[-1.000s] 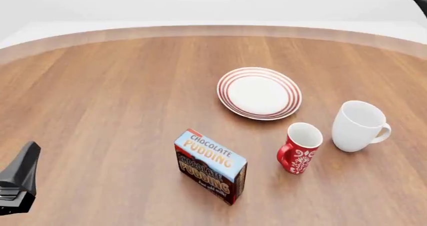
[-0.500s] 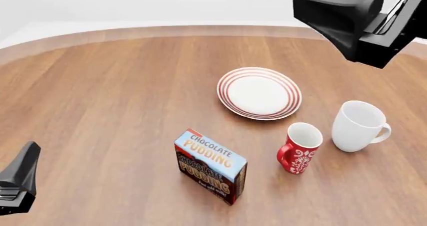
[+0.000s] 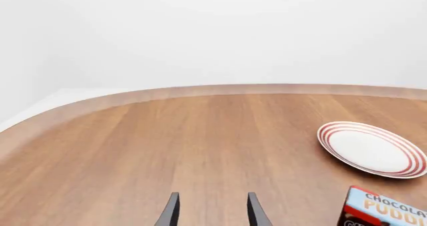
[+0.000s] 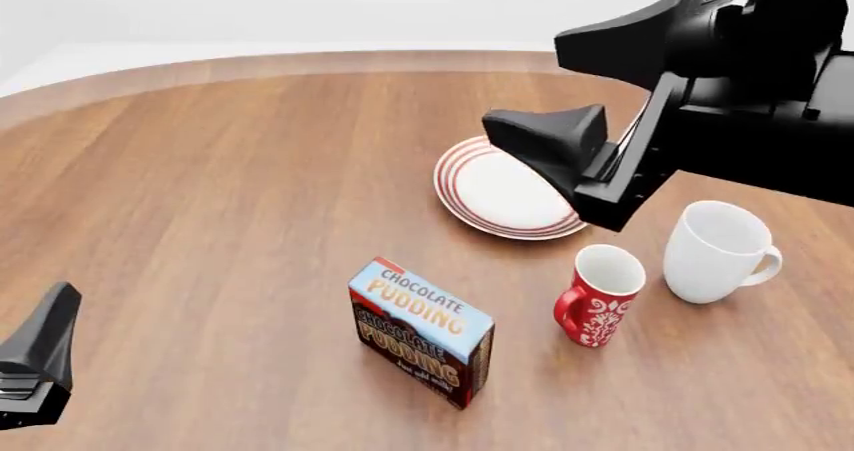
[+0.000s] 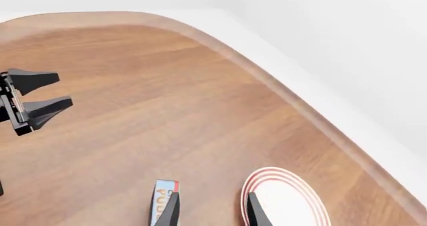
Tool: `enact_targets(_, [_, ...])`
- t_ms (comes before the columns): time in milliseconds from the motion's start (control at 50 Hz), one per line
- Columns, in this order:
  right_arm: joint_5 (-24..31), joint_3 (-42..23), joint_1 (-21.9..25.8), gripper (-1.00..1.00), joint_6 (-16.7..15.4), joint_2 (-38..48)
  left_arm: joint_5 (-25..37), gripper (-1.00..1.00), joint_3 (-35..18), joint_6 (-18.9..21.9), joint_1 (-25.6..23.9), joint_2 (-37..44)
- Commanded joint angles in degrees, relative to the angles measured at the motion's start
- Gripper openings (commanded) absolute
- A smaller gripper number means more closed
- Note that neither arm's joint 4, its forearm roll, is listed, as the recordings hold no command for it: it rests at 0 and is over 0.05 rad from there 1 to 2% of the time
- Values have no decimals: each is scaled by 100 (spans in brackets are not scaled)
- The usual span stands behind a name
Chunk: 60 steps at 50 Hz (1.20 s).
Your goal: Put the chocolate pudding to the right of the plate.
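Observation:
The chocolate pudding (image 4: 422, 333) is a small carton with a light-blue top and brown front, standing on the wooden table near its front middle. Behind it and to the right lies the plate (image 4: 461, 176), white with red rings. My right gripper (image 4: 527, 83) hangs open above the plate and hides its right part. In the right wrist view its fingers (image 5: 168, 212) frame the pudding (image 5: 162, 198) and the plate (image 5: 287, 203). My left gripper (image 4: 40, 361) sits open at the front left, far from the pudding (image 3: 383, 211), with nothing between its fingers (image 3: 170, 213).
A red patterned mug (image 4: 598, 296) stands right of the pudding, in front of the plate. A plain white mug (image 4: 718, 251) stands further right. The table's curved far edge (image 4: 400, 59) runs behind the plate.
My right arm has swung in from the upper right, moving left and down until its gripper hangs over the plate. The left gripper, pudding and mugs have not moved.

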Motion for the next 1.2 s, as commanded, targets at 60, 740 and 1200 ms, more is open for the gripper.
enact_targets(60, [-170,327,95,100,95,157,0,100,0,0,0,0])
enact_targets(740, [-749,976,161,100,343,327,0,100,0,0,0,0])
enact_targets(1200, [-1582,1451,470,100,739,1104,0,100,0,0,0,0])
